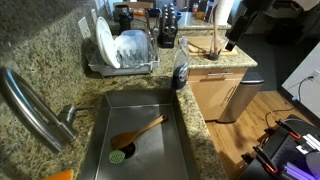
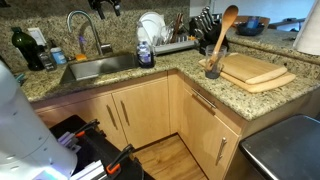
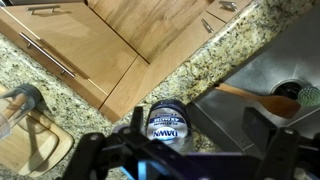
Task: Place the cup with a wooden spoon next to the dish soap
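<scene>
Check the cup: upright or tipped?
Upright. The cup stands on its base on the counter beside the cutting boards, with the wooden spoon rising out of it, bowl end up.

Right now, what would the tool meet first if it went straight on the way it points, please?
Likely the dish soap, which the wrist view shows centred under the open tool; depth is unclear.

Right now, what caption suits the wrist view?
Looking down: dish soap on the granite counter beside the sink, cup at far left.
</scene>
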{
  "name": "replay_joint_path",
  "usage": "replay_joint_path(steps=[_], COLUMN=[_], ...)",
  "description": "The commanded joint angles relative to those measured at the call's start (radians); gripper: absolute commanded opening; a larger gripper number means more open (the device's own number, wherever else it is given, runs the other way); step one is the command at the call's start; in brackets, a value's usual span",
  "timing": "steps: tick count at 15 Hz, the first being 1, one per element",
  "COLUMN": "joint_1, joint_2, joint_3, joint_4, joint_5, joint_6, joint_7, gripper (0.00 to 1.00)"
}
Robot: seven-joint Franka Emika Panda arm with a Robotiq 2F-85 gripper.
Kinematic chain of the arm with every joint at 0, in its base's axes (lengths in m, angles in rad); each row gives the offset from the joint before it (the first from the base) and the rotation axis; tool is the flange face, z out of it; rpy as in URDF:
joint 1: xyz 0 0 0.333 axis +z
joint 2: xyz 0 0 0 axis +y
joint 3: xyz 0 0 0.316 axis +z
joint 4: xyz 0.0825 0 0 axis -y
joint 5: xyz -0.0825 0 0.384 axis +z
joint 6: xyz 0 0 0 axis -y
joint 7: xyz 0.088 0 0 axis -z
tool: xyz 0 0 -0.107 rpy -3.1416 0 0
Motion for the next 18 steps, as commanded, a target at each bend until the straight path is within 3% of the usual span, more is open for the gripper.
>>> replay_joint_path(steps=[1, 5, 8, 9, 12, 14, 18], joint_1=[-0.028, -0.104, -0.176, -0.150, -0.180, -0.219, -0.298], joint_2=[0.002, 0.032, 0.133, 0.039, 0.116, 0.221, 0.343], joint_3=[-0.080, -0.207, -0.288, -0.263, -0.299, -0.307, -0.410], joint_4=[0.101, 0.214, 0.246, 0.201, 0.219, 0.258, 0.317], joint_5=[0.048, 0.066, 0.051, 0.047, 0.046, -0.026, -0.017], joint_6=[-0.023, -0.028, -0.002, -0.002, 0.004, 0.019, 0.096], joint_7=[0.040, 0.064, 0.091, 0.063, 0.066, 0.181, 0.235], gripper=[1.00, 1.00, 1.00, 1.00, 1.00, 1.00, 1.00])
